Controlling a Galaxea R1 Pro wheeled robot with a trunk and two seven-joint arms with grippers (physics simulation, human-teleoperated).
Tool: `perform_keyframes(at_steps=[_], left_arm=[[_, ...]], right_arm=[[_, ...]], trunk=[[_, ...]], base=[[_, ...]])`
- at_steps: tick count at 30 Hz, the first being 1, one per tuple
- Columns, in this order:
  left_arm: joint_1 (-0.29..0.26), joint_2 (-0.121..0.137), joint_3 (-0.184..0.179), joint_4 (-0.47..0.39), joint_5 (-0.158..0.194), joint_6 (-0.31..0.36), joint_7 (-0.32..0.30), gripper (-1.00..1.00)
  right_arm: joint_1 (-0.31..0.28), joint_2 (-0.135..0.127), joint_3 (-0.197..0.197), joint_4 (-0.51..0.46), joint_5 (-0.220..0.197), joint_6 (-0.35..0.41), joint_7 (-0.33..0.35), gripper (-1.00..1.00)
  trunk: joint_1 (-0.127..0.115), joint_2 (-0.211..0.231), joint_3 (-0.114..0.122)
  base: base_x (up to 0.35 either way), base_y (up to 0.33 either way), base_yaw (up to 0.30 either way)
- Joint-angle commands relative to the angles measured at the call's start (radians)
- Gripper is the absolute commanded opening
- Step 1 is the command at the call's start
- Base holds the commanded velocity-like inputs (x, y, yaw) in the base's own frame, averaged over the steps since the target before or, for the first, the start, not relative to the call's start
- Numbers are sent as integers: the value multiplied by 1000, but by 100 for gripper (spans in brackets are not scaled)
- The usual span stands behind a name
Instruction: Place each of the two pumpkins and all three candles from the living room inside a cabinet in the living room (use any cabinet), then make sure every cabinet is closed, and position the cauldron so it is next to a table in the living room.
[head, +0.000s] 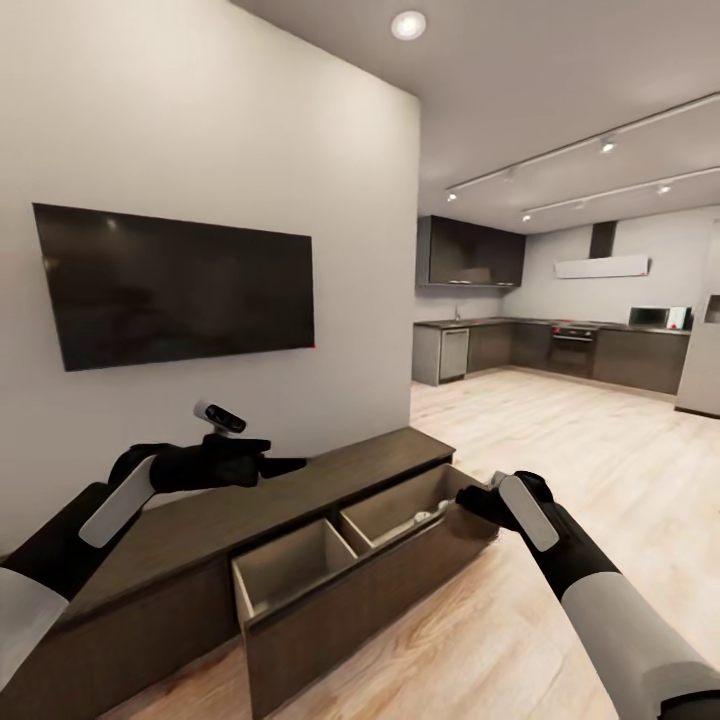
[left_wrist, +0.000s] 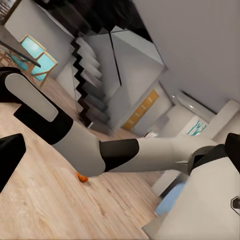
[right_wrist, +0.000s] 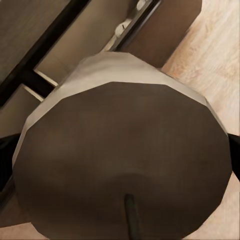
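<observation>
Long low dark brown cabinet (head: 300, 500) against the white wall, standing on a light wood floor (head: 560, 470). Flat top is bare. Front drawer (head: 330, 590) is pulled out, split by a divider into two compartments. Near compartment looks empty. Far compartment holds small pale objects (head: 425, 517) by its front edge, too small to identify. In the left wrist view, a small orange thing (left_wrist: 82, 177) lies on the floor, partly hidden behind the arm, probably a pumpkin.

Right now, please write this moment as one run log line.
right gripper: holding candle over open cabinet | left gripper: above cabinet top | pumpkin: on floor
</observation>
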Motion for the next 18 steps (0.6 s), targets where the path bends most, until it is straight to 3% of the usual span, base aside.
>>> perform_keyframes(at_steps=[1,8,18], left_arm=[[-2,1,-3,0,4,6,-2,100],[-2,1,-3,-1,4,6,-3,100],[-2,1,-4,-2,4,6,-3,100]], right_arm=[[-1,-1,4,-2,-8,0,-11,-100],[-1,-1,5,-2,-8,0,-10,-100],[-1,0,8,-2,-8,0,-10,-100]], trunk=[[0,-1,-1],[0,-1,-1],[0,-1,-1]], base=[[233,-2,159],[231,-87,83],[220,-221,254]])
